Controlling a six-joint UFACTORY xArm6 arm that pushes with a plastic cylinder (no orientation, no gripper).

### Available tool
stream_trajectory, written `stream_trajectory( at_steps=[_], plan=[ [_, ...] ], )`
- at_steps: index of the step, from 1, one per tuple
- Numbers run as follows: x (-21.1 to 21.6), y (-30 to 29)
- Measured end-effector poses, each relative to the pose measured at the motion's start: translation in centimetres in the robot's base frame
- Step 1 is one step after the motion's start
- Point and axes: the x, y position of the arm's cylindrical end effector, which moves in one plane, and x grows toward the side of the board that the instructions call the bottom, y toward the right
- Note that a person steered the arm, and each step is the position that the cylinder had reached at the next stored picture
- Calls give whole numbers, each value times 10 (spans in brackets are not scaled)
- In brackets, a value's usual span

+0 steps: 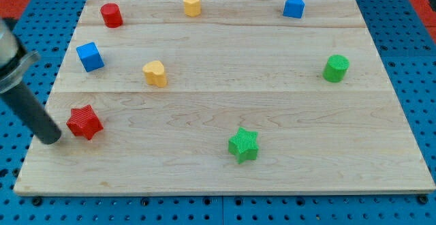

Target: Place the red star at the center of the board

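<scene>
The red star lies near the left edge of the wooden board, in its lower half. My tip is just left of the red star, a small gap apart from it or barely touching. The rod slants up to the view's upper left.
A red cylinder sits at top left. A blue cube sits left. A yellow heart-like block lies right of the cube. A yellow hexagonal block and a blue block sit at the top. A green cylinder sits right. A green star sits bottom centre.
</scene>
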Motion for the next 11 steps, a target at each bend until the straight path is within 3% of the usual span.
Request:
stream_trajectory(
  at_steps=[2,4,6,7,8,9,11],
  plan=[
    [-27,144],
    [-26,96],
    [-47,131],
    [-55,181],
    [-63,171],
    [-77,209],
    [-120,223]
  ],
)
